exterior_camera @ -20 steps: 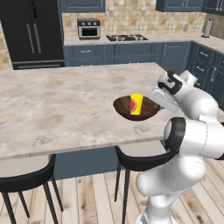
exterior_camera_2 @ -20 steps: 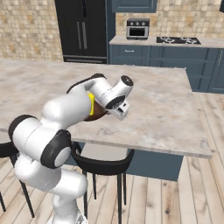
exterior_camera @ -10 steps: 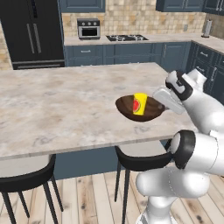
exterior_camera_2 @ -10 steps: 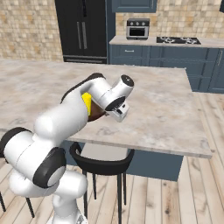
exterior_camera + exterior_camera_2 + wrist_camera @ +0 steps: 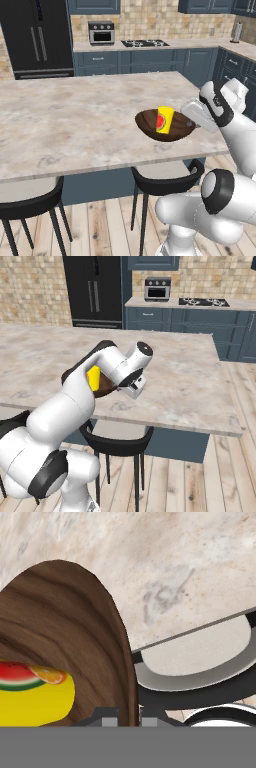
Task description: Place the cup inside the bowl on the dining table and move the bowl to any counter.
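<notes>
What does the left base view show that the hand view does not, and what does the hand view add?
Left base view alone: the wall counter with its hob, and most of the dining table. Hand view alone: the pincer shut on the bowl's rim, and a stool seat below the table edge. Both: the cup standing in the bowl.
</notes>
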Controlling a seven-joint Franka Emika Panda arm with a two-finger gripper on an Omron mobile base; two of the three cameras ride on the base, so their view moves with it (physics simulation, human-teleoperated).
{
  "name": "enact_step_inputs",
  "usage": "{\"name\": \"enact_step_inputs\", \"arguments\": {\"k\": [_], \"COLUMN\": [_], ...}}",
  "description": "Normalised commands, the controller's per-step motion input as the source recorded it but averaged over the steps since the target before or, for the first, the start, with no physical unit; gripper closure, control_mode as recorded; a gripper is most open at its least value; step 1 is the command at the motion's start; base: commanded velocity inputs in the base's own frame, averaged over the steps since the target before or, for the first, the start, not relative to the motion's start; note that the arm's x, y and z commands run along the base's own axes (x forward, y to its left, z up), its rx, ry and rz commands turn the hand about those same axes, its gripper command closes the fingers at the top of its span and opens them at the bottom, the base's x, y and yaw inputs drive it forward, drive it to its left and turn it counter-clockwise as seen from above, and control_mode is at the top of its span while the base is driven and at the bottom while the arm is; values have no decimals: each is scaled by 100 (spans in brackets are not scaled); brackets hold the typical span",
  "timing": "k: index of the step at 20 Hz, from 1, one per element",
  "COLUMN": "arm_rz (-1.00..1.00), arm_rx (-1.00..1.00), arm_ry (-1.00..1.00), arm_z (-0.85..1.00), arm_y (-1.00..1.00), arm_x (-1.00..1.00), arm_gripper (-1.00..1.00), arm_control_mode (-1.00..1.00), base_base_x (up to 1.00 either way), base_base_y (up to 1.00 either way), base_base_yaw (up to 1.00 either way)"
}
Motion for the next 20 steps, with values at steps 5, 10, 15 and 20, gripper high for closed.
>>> {"name": "enact_step_inputs", "arguments": {"k": [5, 10, 15, 20], "arm_rz": [0, 0, 0, 0], "arm_rx": [1, 0, 0, 0], "arm_ry": [-1, 0, 0, 0], "arm_z": [10, 0, 0, 0], "arm_y": [0, 0, 0, 0], "arm_x": [-51, -4, 0, 0], "arm_gripper": [100, 100, 100, 100], "arm_control_mode": [-100, -100, -100, -100], "base_base_x": [0, 0, 0, 0], "base_base_y": [0, 0, 0, 0], "base_base_yaw": [0, 0, 0, 0]}}
